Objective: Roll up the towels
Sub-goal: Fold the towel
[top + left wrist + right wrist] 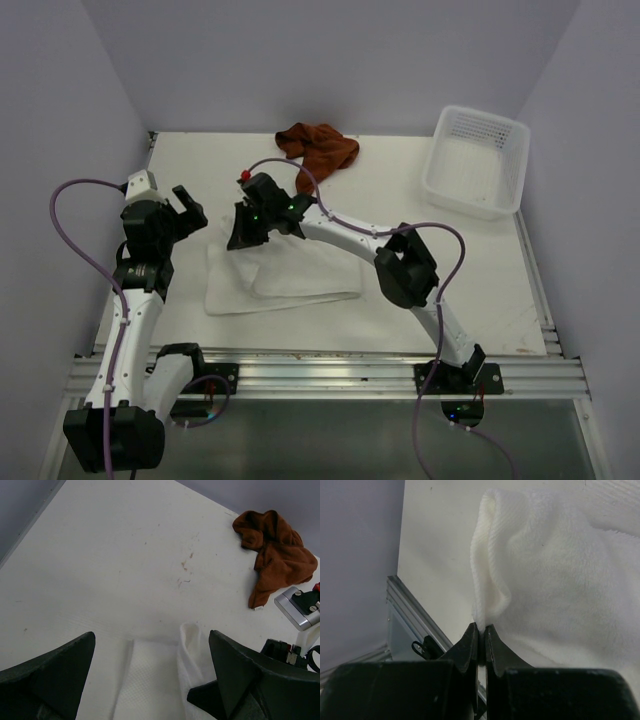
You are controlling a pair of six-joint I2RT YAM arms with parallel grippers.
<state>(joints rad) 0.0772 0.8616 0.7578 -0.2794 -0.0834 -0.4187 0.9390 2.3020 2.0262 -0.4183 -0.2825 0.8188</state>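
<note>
The white towel lies folded on the table in front of the arms. My right gripper is shut on its far left corner. In the right wrist view the fingertips of the right gripper pinch a raised fold of the white towel. My left gripper hovers open just left of that corner with nothing in it. The left wrist view shows the left gripper wide open above the white towel. The rust-brown towel lies crumpled at the back of the table.
A white perforated basket stands at the back right corner. The table's left edge and a wall run close beside the left arm. A metal rail runs along the near edge.
</note>
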